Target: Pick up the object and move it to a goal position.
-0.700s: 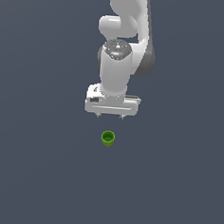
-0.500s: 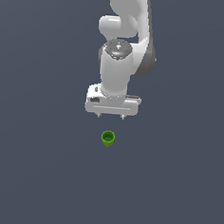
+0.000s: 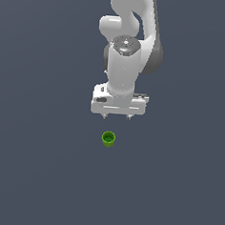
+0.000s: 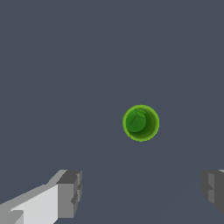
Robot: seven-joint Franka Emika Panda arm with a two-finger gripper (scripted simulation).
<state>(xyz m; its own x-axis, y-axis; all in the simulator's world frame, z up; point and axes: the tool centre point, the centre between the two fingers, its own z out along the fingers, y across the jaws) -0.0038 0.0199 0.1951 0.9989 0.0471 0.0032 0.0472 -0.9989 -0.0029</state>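
Cup [image 3: 108, 138], small and bright green, stands upright on the plain grey desk [image 3: 38, 166] with its hollow top open upward. In the wrist view the cup [image 4: 141, 123] shows a wider, lighter rim around a darker inside, and it lies ahead of the gap between the two fingers [image 4: 70, 193], closer to neither by much. The gripper [image 3: 116, 116] points down from the white arm [image 3: 123, 62], and its fingers are spread wide apart with nothing between them. The cup is free of them, touching neither finger, and is much narrower than the gap. From the exterior view the fingertips seem to sit above the desk rather than on it, though the height is hard to judge there. The cup sits near the gripper, slightly off its middle line.
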